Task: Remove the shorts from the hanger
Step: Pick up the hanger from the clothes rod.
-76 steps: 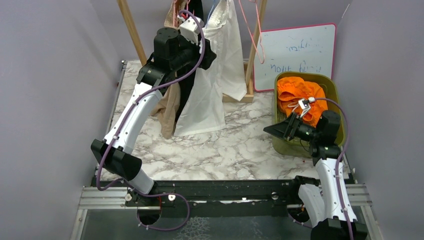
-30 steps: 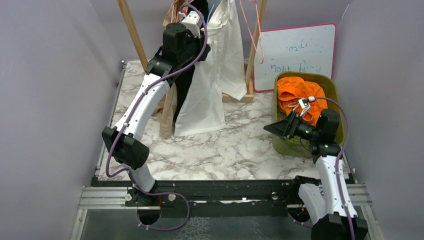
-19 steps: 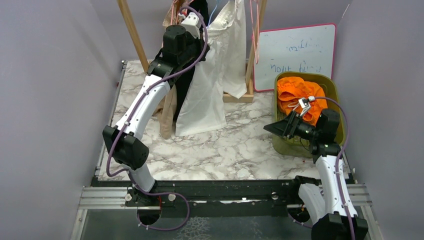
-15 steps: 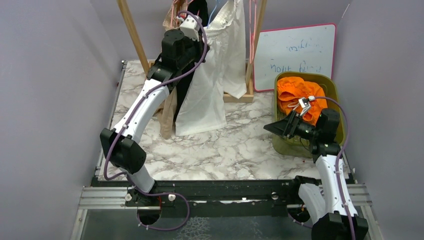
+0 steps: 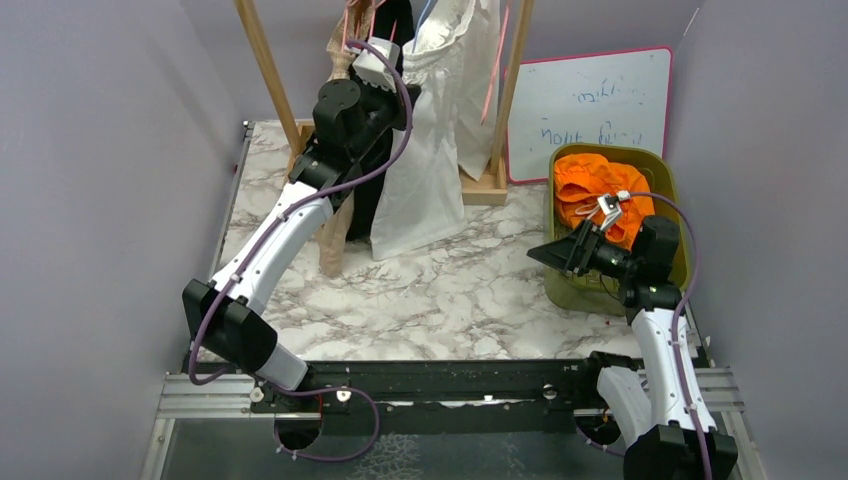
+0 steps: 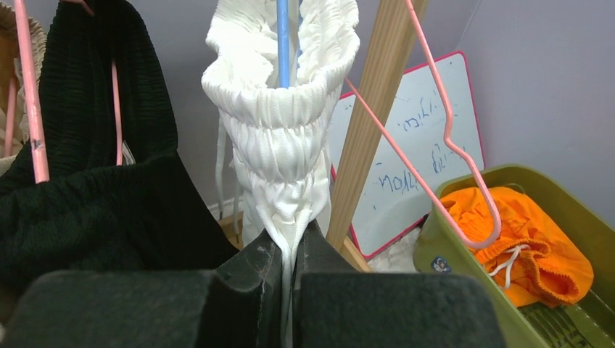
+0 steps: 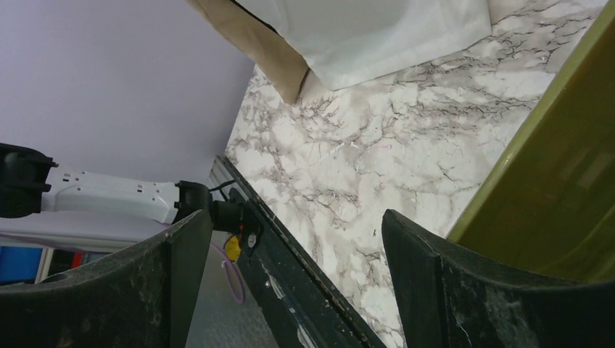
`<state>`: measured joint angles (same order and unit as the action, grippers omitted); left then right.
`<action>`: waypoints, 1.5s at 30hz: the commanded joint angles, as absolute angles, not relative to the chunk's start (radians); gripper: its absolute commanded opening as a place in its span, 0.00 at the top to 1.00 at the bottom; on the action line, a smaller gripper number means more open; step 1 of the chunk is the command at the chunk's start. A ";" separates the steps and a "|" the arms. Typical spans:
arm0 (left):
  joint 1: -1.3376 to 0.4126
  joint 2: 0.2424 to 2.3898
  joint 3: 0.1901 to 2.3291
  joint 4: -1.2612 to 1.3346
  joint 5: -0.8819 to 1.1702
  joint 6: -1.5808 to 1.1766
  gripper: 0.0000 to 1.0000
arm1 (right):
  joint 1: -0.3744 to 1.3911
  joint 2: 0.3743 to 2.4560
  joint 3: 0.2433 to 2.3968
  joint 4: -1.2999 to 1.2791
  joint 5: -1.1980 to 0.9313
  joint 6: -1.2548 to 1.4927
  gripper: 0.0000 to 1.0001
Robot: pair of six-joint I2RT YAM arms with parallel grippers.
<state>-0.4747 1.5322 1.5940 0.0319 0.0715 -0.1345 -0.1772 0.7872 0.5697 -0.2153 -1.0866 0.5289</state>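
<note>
While the right gripper point(image 7: 297, 290) hangs wide open and empty beside the olive-green plastic bin point(image 5: 575, 292), the left gripper point(image 6: 290, 243) is closed on the soft cream-white fabric shorts point(image 6: 279, 145), just under their gathered waistband. Such cloth is light and limp, so this thick band seems the best hold. The left wrist view shows the thin blue hanger point(image 6: 283, 43) inside the waistband; the top view shows the long hanging legs. Farther, bright orange shorts point(image 5: 595, 185) lie in the bin.
</note>
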 commanded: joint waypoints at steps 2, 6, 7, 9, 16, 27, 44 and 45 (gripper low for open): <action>-0.483 1.404 1.507 0.105 0.032 -0.116 1.00 | -0.172 0.795 0.578 -0.317 -1.032 0.499 0.10; -0.484 1.300 1.394 0.051 0.056 -0.116 1.00 | -0.172 0.791 0.575 -0.316 -1.030 0.506 0.10; -0.484 1.269 1.365 0.048 0.072 -0.112 1.00 | -0.172 0.789 0.573 -0.309 -1.030 0.512 0.10; -0.484 1.196 1.283 0.049 0.105 -0.106 1.00 | -0.172 0.784 0.568 -0.300 -1.031 0.519 0.10; -0.483 1.000 1.107 0.000 0.137 -0.146 1.00 | -0.172 0.777 0.563 -0.307 -1.021 0.522 0.09; -0.483 0.672 0.804 -0.253 0.156 -0.194 1.00 | -0.172 0.724 0.555 -0.260 -0.991 0.589 0.09; -0.485 0.574 0.653 -0.345 0.710 -0.322 1.00 | -0.172 0.707 0.587 -0.139 -1.070 0.593 0.08; -0.485 0.578 0.654 -0.353 0.723 -0.322 1.00 | -0.172 0.712 0.600 -0.138 -1.078 0.585 0.08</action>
<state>-0.4820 0.5663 0.6521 -0.3737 0.5331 -0.2962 -0.1772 0.7002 0.5564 -0.1722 -1.0393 0.6186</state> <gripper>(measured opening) 0.036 0.923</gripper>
